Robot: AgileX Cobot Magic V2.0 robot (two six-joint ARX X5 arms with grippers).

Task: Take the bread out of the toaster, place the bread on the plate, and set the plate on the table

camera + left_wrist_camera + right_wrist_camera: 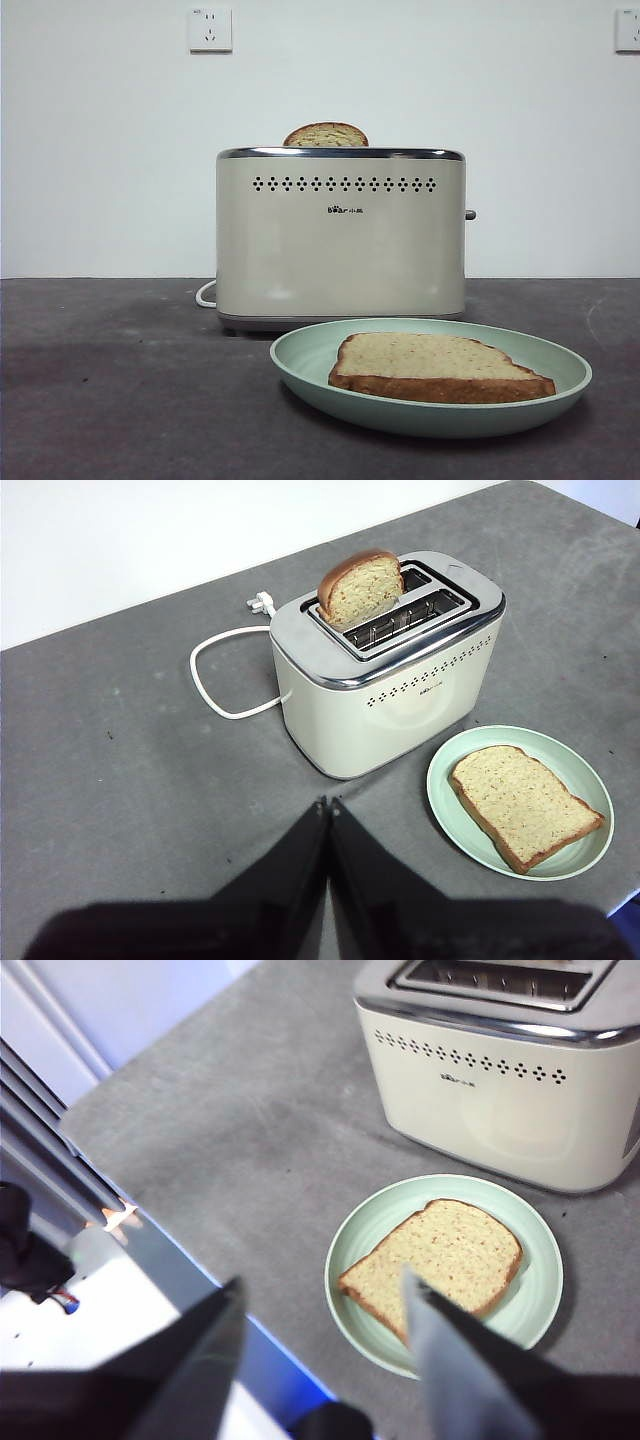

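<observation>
The bread (430, 365) lies flat on the mint-green plate (305, 360), which rests on the dark grey table (120, 390) in front of the cream toaster (340, 240). It also shows in the left wrist view (525, 805) and the right wrist view (435, 1255). A second slice (326, 135) pokes its domed top out of the toaster slot. My left gripper (328, 805) is shut and empty, held above the table short of the toaster (390, 680). My right gripper (320, 1295) is open and empty, above the near rim of the plate (540, 1305).
A white power cord (215, 685) loops on the table beside the toaster. The table's edge (150, 1225) runs close to the plate in the right wrist view, with the robot's base beyond it. Wall sockets (210, 29) sit on the white wall behind.
</observation>
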